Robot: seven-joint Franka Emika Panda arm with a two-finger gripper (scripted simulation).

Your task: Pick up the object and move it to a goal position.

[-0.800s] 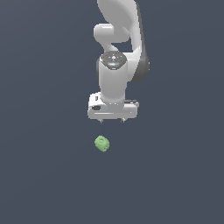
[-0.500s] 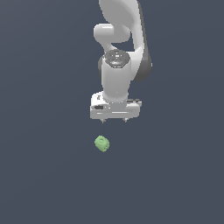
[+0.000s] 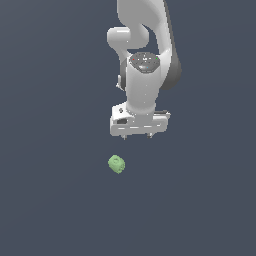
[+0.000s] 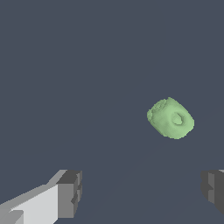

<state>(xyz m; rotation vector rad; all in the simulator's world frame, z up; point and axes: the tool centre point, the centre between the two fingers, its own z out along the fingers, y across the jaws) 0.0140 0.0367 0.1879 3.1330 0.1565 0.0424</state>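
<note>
The object, a small light-green lumpy block, lies on the flat dark-grey surface in the exterior view. It also shows in the wrist view, beyond the fingertips and nearer one of them. My white gripper hangs above it, pointing down, offset toward the exterior view's right. Its two fingers stand wide apart with nothing between them. The gripper is open and empty.
The dark-grey surface spreads flat all around the block. The white arm rises above the gripper toward the top of the exterior view.
The gripper has shifted a little away from the block. The block has not moved.
</note>
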